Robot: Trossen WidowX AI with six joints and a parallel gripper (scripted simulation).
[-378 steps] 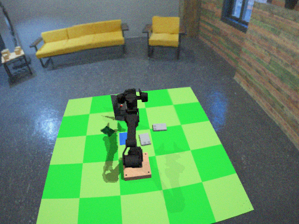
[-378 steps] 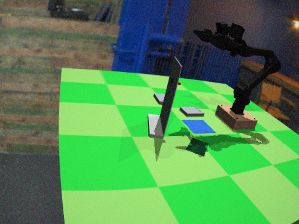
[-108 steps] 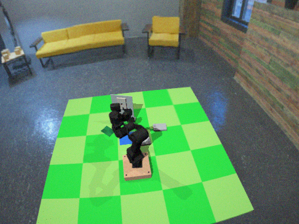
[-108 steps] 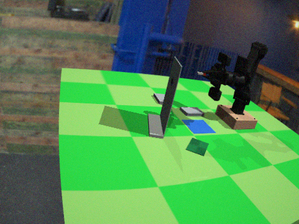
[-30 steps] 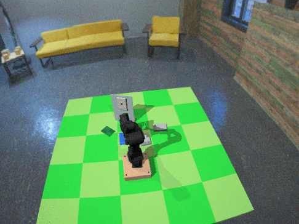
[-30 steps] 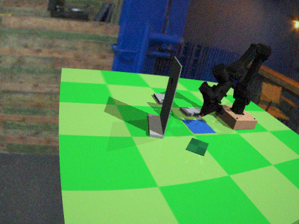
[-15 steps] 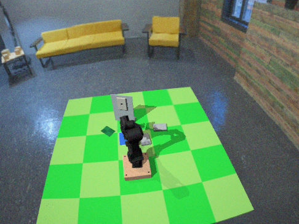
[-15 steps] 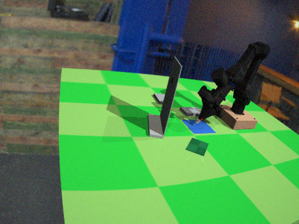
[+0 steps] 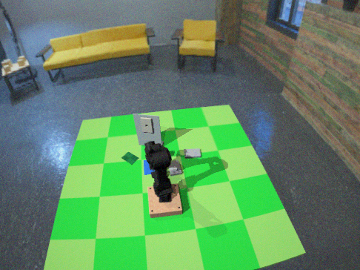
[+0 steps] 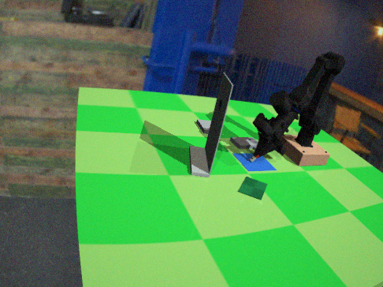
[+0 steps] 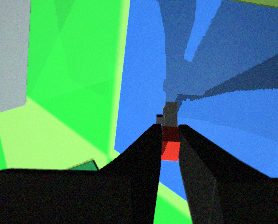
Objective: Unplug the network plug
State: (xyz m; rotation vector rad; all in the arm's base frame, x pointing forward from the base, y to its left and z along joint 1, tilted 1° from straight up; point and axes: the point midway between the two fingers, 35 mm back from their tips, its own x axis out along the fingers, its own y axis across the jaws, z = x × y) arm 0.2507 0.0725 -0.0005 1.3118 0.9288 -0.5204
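Currently pinched in the jaws [image 10: 257, 155]: one network plug [image 10: 256, 157] [image 11: 170, 114], red between the fingertips, grey-brown beyond them, out of its socket. Jaws nearly together, angled down; in the top view the arm [image 9: 161, 170] [image 10: 311, 90] covers both jaws and plug.

Beneath the jaws: one blue square [image 9: 148, 168] [image 10: 262, 165] [image 11: 142, 60], the plug over it, partly masked by the arm from the top and shadowed in the wrist view. Contact between plug and square: cannot be told. Thin tab on the plug: too small to make out.

Ahead of the jaws, apart: one upright panel [image 9: 151, 138] [image 10: 217, 127], socket [image 9: 147, 125] facing the arm; its face is turned from the exterior view.

Near the jaws, off the square: one dark green tile [image 9: 130, 158] [image 10: 252, 188] [image 11: 85, 165], mostly cut off by a black finger in the wrist view.

Opposite side of the jaws from the tile: two greyish flat pieces, the nearer [image 9: 175, 168] [image 10: 241, 142] partly obscured, the farther [image 9: 192, 153] [image 10: 204, 126] partly behind the panel in the exterior view. All on the green checkered table [image 9: 122, 218] [image 10: 138, 212].
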